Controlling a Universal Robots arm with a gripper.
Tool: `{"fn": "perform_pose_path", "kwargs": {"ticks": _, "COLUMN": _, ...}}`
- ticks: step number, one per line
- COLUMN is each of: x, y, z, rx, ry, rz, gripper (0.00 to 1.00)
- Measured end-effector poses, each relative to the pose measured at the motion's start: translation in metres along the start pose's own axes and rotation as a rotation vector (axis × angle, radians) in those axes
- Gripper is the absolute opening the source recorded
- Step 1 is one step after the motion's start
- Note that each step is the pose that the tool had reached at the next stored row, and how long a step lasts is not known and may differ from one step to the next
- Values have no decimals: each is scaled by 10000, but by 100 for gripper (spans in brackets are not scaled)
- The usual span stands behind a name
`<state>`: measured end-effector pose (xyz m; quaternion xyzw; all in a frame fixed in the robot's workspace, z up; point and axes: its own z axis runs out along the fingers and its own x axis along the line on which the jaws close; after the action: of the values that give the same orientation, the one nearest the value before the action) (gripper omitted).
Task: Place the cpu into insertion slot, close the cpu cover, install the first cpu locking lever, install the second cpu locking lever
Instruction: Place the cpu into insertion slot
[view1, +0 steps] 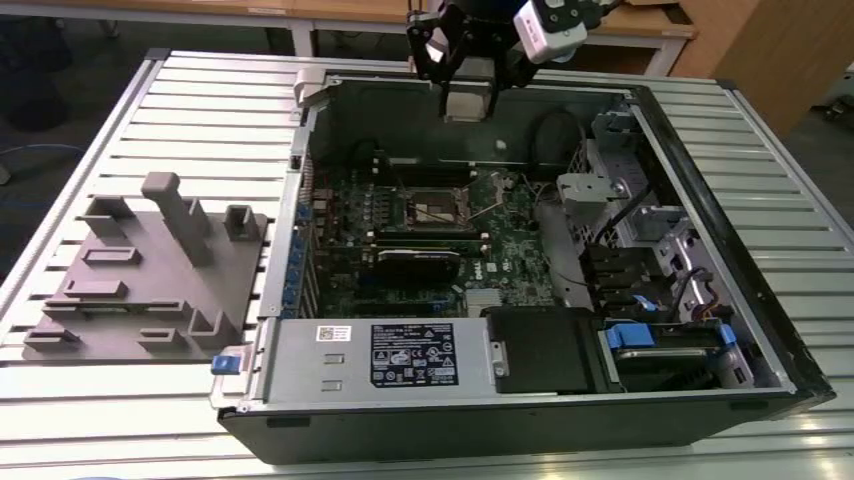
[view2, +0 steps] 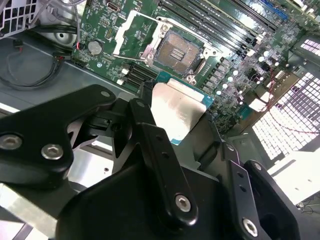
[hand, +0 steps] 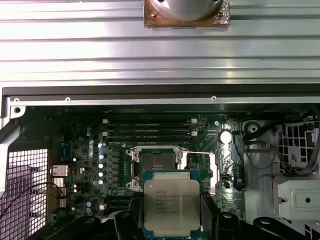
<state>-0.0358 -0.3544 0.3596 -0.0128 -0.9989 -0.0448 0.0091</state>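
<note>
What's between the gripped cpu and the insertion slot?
In the second wrist view, only a thin strip of green motherboard separates the cpu from the frame of the insertion slot; nothing loose lies there.

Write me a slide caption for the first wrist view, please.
Pincer gripping the cpu by its edges, poised above the uncovered insertion slot on the motherboard.

Slatted metal table (view1: 174, 110) bears open computer case (view1: 507, 430) and grey fixture (view1: 147, 290)
</note>
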Motion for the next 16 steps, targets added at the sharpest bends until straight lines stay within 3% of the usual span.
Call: {"fn": "perform_pose_path", "kwargs": {"ticks": 16, "x": -1, "y": -2, "z": 23, "rx": -4, "ry": -2, "rz": 0, "gripper": 54}}
